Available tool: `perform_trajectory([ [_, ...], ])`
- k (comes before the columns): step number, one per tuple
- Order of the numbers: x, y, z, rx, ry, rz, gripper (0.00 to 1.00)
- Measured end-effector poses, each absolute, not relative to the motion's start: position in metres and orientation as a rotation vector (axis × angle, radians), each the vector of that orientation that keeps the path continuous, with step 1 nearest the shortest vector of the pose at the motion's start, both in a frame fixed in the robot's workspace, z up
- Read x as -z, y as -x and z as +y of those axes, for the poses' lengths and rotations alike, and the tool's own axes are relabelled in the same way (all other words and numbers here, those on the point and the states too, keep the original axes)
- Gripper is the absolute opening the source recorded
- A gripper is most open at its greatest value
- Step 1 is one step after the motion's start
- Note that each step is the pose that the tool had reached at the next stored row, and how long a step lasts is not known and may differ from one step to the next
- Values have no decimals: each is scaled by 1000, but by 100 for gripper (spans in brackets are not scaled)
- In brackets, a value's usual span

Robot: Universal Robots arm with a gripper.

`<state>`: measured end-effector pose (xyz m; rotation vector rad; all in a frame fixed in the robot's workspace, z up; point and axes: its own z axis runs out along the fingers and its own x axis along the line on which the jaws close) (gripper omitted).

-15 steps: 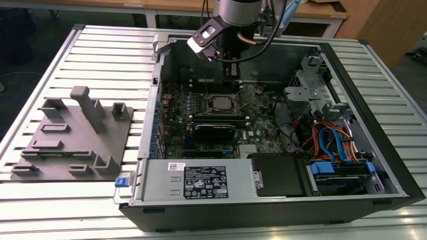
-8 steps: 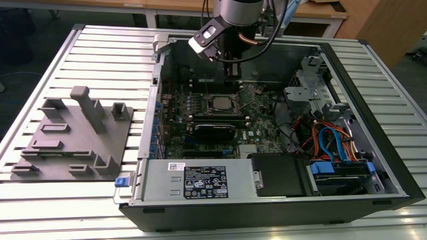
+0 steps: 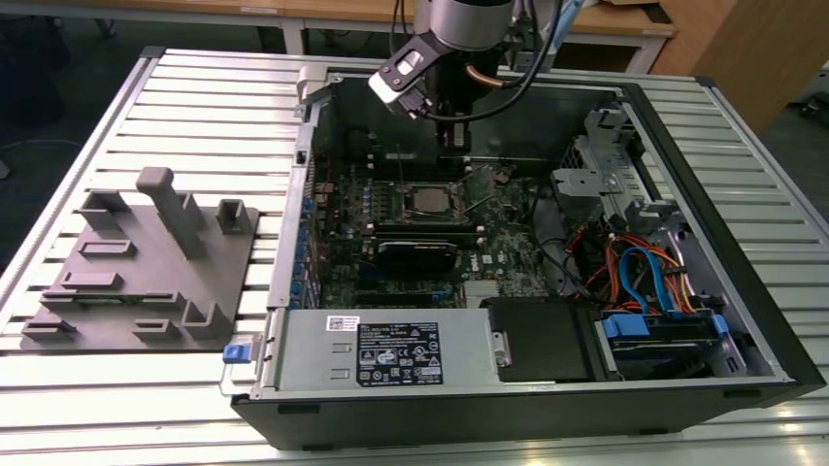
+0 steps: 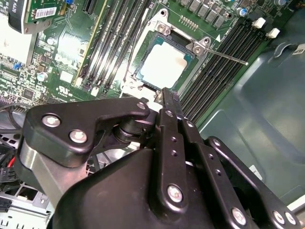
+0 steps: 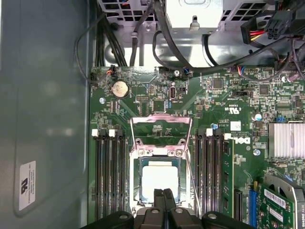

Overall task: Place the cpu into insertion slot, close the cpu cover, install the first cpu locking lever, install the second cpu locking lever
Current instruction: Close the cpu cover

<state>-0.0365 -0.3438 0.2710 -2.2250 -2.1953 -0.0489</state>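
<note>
The cpu (image 5: pixel 159 177) lies flat in the insertion slot (image 5: pixel 135 188), its dull silver top showing in both wrist views (image 4: pixel 163 67). The cpu cover (image 5: pixel 162 128) is swung open and lies back beyond the slot, with the board visible through its cut-out. A thin locking lever (image 4: pixel 229 57) sticks out free beside the slot. My gripper (image 5: pixel 164 192) hovers just above the near edge of the cpu with its fingers pressed together and nothing between them (image 4: pixel 168 95). In the exterior view the gripper (image 3: pixel 448 136) hangs over the back of the open case, above the slot (image 3: pixel 424 200).
Long black memory slots (image 5: pixel 109 176) flank the socket on both sides. A graphics card (image 3: pixel 414 254), power supply (image 3: pixel 388 354), drive cage (image 3: pixel 609 155) and loose cables (image 3: pixel 635 272) crowd the case. A grey fixture plate (image 3: pixel 130 262) lies at the exterior view's left.
</note>
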Motion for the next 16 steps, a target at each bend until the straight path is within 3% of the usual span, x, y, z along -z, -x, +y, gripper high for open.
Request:
perform_trajectory([
  [16,-271,32,-344,49,2225,-2195,10],
])
